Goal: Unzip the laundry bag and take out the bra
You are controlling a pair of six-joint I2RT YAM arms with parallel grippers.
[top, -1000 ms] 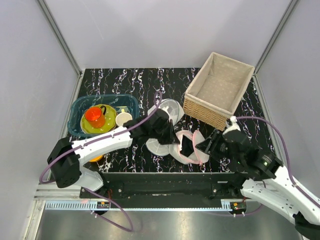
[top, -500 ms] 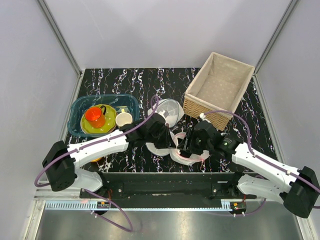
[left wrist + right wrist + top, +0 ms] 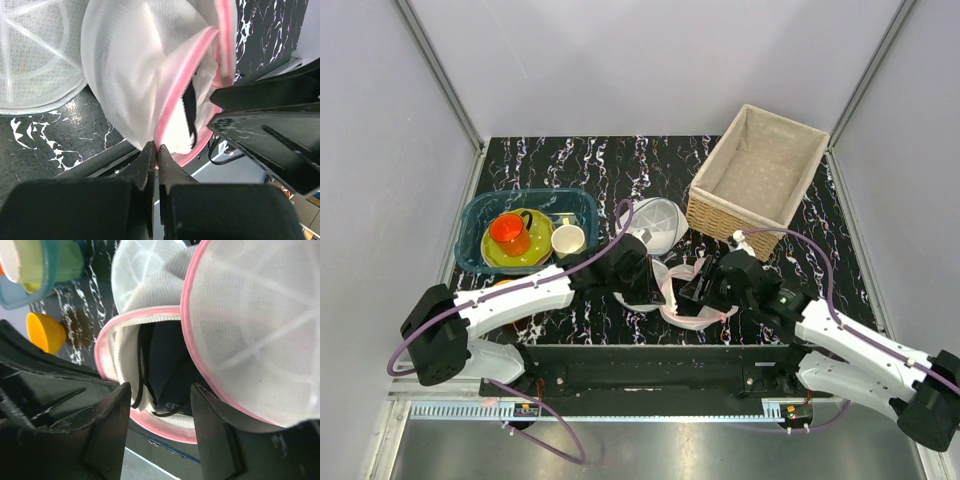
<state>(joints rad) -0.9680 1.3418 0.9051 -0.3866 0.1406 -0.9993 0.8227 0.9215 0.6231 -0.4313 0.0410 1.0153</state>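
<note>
Swinging in from the right over the last second, my right gripper had arrived at the round white-mesh laundry bag with its pink rim and zipper. The bag lay just near-left of the woven wicker basket. My left gripper was already shut at the rim and had shifted a little toward the front, on the bag's side away from the basket.

From the left wrist, I saw those fingers pressed together, seemingly pinching the pink rim. The zipper was parted, and the black bra showed in the gap.

From the right wrist, the fingers stood apart at the bag's mouth with nothing gripped, and the bra lay inside between the two halves. I judged the unzipping done and the pull-out next.
</note>
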